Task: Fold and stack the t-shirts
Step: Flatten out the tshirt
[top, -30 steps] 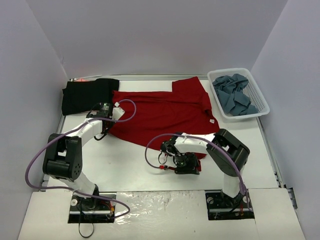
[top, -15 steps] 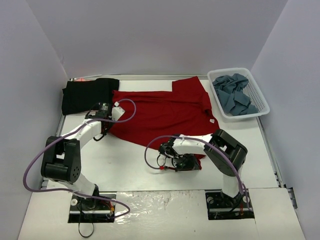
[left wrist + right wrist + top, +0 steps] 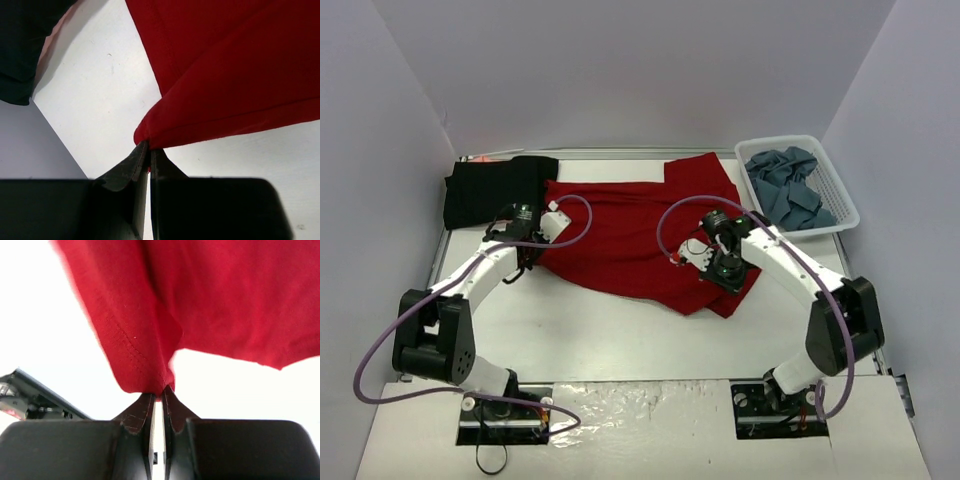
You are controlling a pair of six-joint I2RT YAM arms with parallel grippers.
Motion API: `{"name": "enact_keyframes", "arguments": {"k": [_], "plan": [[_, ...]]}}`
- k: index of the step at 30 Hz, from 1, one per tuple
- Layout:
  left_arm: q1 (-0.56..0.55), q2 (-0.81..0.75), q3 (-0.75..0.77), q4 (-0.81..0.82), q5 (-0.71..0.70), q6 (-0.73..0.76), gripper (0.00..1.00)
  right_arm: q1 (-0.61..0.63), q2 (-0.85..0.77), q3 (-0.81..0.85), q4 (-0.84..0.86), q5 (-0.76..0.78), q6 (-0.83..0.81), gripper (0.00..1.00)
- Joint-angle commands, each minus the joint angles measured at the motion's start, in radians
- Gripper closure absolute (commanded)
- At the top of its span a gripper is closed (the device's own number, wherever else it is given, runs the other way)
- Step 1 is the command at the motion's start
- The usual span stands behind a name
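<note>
While a black t-shirt [image 3: 495,190] lies folded at the far left corner of the tabletop [image 3: 580,335], its right edge meets the left edge of the dark red t-shirt [image 3: 630,230], which is spread across the middle and reaches from there almost to the right side. Just near of the black cloth, the left hand [image 3: 149,149] is clamped on the near-left corner of the red shirt. In the left wrist view that corner is drawn to a point and pinched flat, with the hem running away to the right over bare white tabletop. From this corner the shirt's near edge slants toward the near right, and one short sleeve juts out at the far edge. Further right, the right hand [image 3: 161,390] is above the near-right part of the same shirt, closed tight on a gathered fold of its stitched hem. The right wrist view shows the cloth hanging from that pinch in a bunched ridge, spreading wide behind it. Whether this part is lifted off the tabletop I cannot tell. At the far right stands a white lattice basket [image 3: 842,200], apart from the red shirt, with slate blue-grey t-shirts [image 3: 788,185] crumpled inside it.
</note>
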Motion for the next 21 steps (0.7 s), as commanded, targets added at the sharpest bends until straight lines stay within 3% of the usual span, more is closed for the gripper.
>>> {"name": "enact_keyframes", "arguments": {"k": [1, 11, 21], "plan": [[-0.028, -0.091, -0.002, -0.077, 0.040, 0.015, 0.98, -0.041, -0.088, 0.016, -0.173, -0.071, -0.071, 1.00], [-0.145, -0.309, -0.060, -0.232, 0.082, 0.036, 0.98, -0.050, -0.298, 0.034, -0.323, -0.151, -0.040, 1.00], [-0.154, -0.516, -0.169, -0.309, 0.060, 0.085, 0.97, -0.050, -0.430, 0.035, -0.326, -0.100, 0.043, 1.00]]}}
